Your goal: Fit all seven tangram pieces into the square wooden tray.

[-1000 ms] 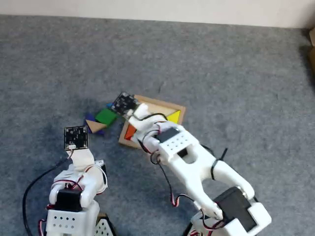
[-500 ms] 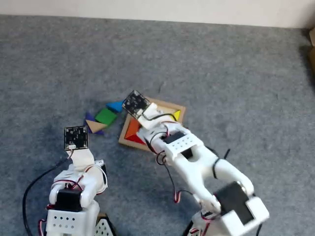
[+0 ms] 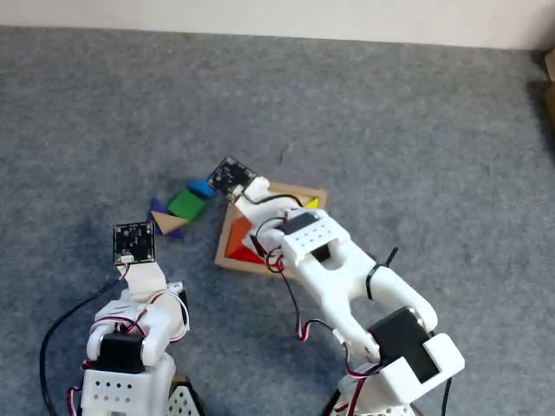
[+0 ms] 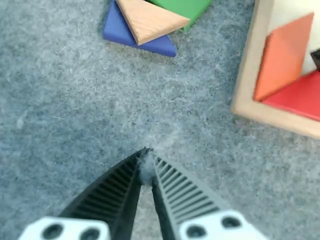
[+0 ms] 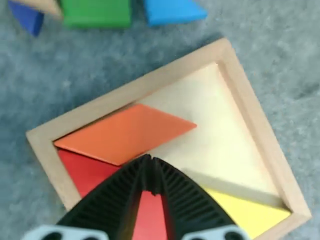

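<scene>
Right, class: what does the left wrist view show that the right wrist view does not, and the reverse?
Left wrist view alone: the left pincer, shut above carpet. Right wrist view alone: the yellow triangle, the light blue triangle and the right pincer, shut above the wooden tray. Both: that tray, the orange piece, red piece and green piece.

Bg: grey fuzzy carpet (image 3: pixel 434 130) across the whole surface, w/ a few pale specks. Off-white wall strip (image 3: pixel 260 16) along far edge. Brown obj (image 3: pixel 550 65) at high view's right edge, can't ID. Light even, shadows soft.
</scene>
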`<control>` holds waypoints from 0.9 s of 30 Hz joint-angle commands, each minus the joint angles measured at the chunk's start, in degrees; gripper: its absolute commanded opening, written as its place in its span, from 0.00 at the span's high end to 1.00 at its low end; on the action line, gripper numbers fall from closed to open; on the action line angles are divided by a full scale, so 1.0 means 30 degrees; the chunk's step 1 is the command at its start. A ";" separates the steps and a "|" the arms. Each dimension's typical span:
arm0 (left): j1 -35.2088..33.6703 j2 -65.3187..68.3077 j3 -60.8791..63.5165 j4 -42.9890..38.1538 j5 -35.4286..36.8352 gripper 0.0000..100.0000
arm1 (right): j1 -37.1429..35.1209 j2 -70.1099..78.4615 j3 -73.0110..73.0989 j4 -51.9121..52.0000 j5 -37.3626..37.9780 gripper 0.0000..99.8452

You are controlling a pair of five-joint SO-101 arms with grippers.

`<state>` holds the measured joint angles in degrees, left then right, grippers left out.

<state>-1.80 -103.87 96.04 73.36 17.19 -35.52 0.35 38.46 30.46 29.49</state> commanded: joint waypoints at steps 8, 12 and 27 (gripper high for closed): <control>-0.0132 -0.0073 0.0366 0.0088 -0.0117 0.99 | -0.0103 -0.0190 -0.0718 0.3385 0.3106 0.99; -0.0132 -0.0073 0.0366 0.0088 -0.0117 0.99 | 0.0015 -0.1714 -0.0659 0.3385 0.2784 1.00; -0.0132 -0.0073 0.0366 0.0088 -0.0117 0.99 | -0.1890 -0.0132 -0.0542 0.1509 0.1055 1.00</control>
<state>-1.80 -103.87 96.04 73.36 17.19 -38.33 -1.05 37.67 35.82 32.84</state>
